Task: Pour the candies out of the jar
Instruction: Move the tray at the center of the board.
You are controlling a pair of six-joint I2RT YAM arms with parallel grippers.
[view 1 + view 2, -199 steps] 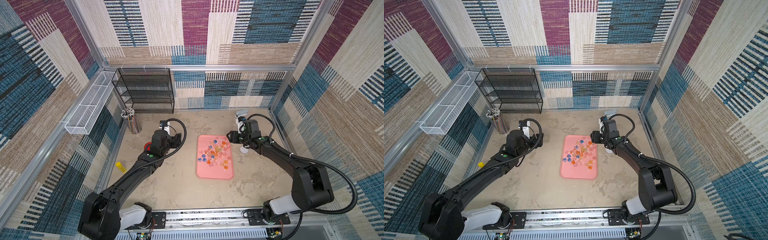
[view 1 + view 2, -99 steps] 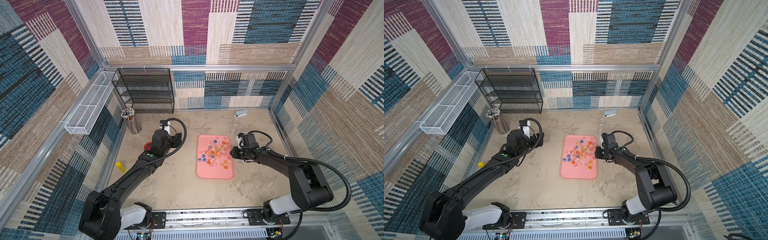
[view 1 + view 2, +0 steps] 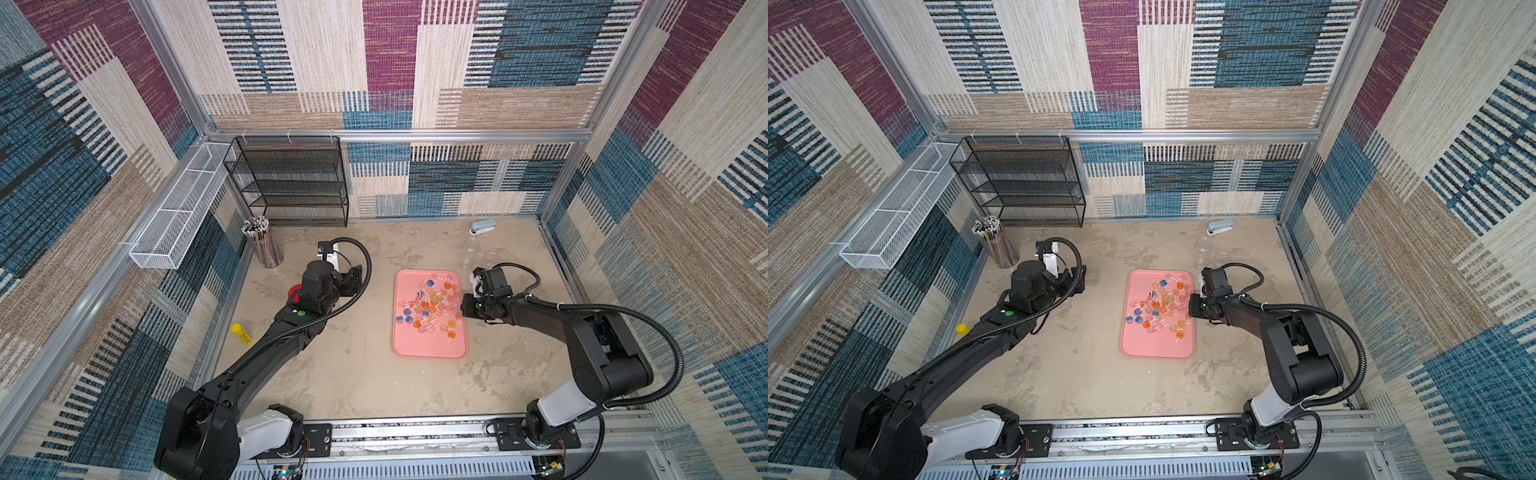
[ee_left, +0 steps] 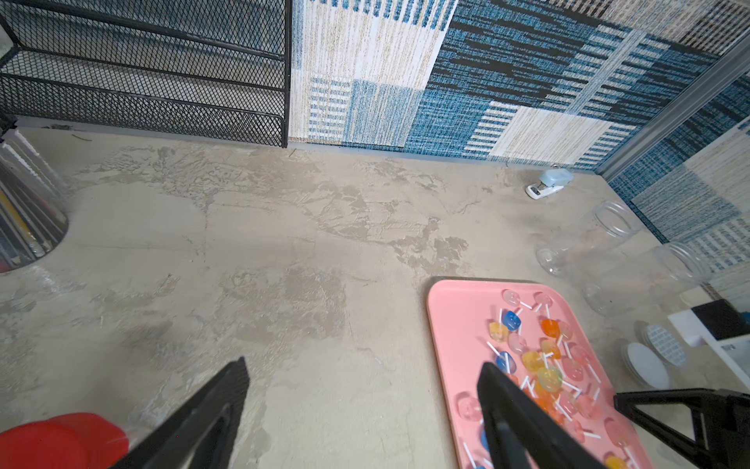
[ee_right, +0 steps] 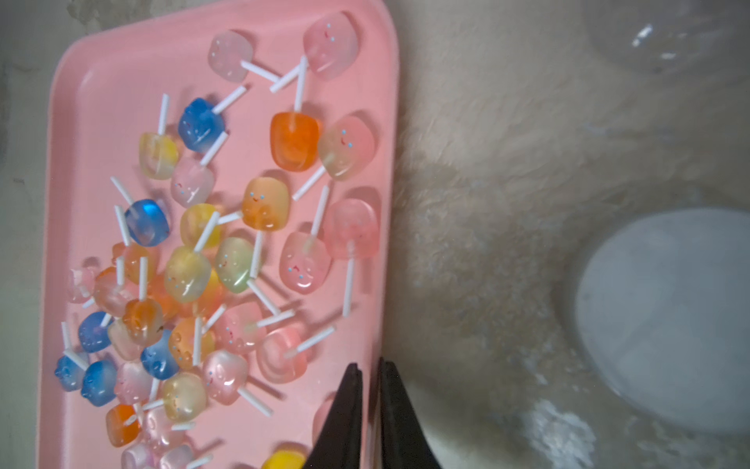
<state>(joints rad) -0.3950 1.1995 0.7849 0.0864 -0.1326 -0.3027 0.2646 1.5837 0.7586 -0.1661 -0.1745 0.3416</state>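
Note:
The candies (image 3: pixel 430 305) (image 3: pixel 1158 305) lie in a loose heap on a pink tray (image 3: pixel 428 353) (image 5: pixel 77 122): small orange, blue, pink and yellow heads on short white sticks (image 5: pixel 251 207). An empty clear jar (image 4: pixel 588 239) stands upright behind the tray, and a second clear jar (image 4: pixel 645 280) stands next to it. My right gripper (image 3: pixel 460 306) (image 5: pixel 370 365) is closing on the tray's right rim. My left gripper (image 4: pixel 363 365) (image 3: pixel 357 276) hangs open over bare table left of the tray, holding nothing.
White lids (image 4: pixel 649 357) (image 5: pixel 669 316) lie right of the tray. A pale blue stapler (image 3: pixel 483 226) sits at the back right. At the back left stand a pencil cup (image 3: pixel 262 245) and a black mesh shelf (image 3: pixel 291 183). A red lid (image 4: pixel 61 438) and a yellow tube (image 3: pixel 242 333) lie on the left.
My right arm drew back from the jars at the rear to the tray's right edge, and its jaws closed most of the way. The left arm stayed still.

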